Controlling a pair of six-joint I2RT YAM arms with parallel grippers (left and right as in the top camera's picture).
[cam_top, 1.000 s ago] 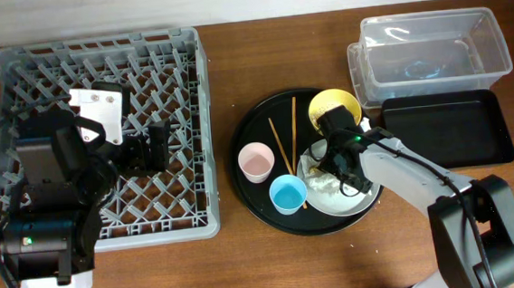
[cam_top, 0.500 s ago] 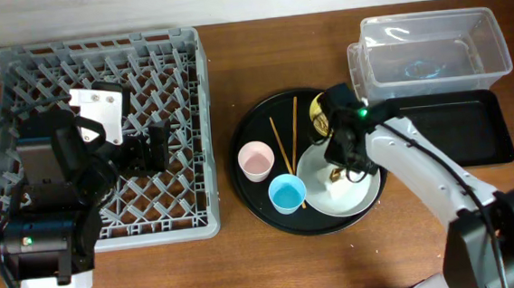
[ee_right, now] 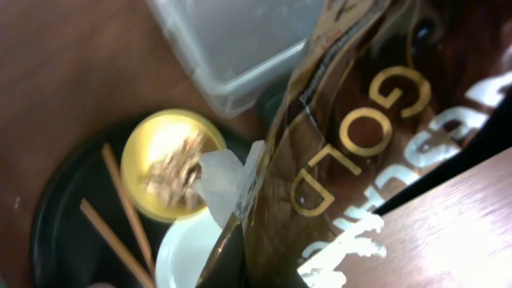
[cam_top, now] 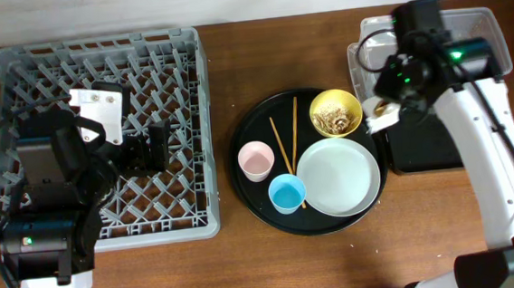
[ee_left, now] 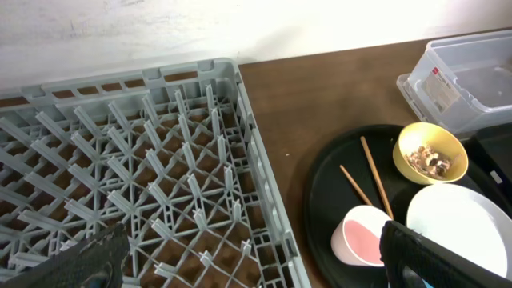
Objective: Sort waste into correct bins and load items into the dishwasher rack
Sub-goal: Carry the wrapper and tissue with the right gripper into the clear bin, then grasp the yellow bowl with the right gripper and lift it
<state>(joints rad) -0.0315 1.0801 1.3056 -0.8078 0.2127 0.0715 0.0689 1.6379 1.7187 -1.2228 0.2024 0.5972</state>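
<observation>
We are recording the right gripper (cam_top: 389,107) raised above the table (cam_top: 248,272) at the line where the clear tub (cam_top: 496,29) is meeting the shallow black rectangular tray (cam_top: 448,144). Its fingers are clamping on the snack wrapper (ee_right: 344,184), although the wrapper itself is hiding them in the right wrist view. The wrapper is filling that view, its long axis running on a diagonal from lower left to upper right, with the gold lettering following the same line. From overhead it is too small for us to give its heading. A scrap of the white napkin (ee_right: 218,180) is showing at the wrapper's left edge. We cannot tell whether the fingers are gripping it too. The left gripper (cam_top: 159,146) is hanging over the dishwasher rack (cam_top: 96,42) with its fingers spread wide apart and nothing between them. On the round black tray (cam_top: 256,126) we are finding the two chopsticks (cam_top: 286,137) lying with their long axes running roughly near to far. One is lying almost straight and the other is slanting, and they are drawing closer at the near end, between the pink cup (cam_top: 256,160) and the yellow bowl (cam_top: 335,114). The bowl is carrying the food scraps (ee_left: 428,160). The white plate (cam_top: 337,176) is sitting bare just in front of the bowl, and the blue cup (cam_top: 287,194) is standing upright beside the plate's left rim.
</observation>
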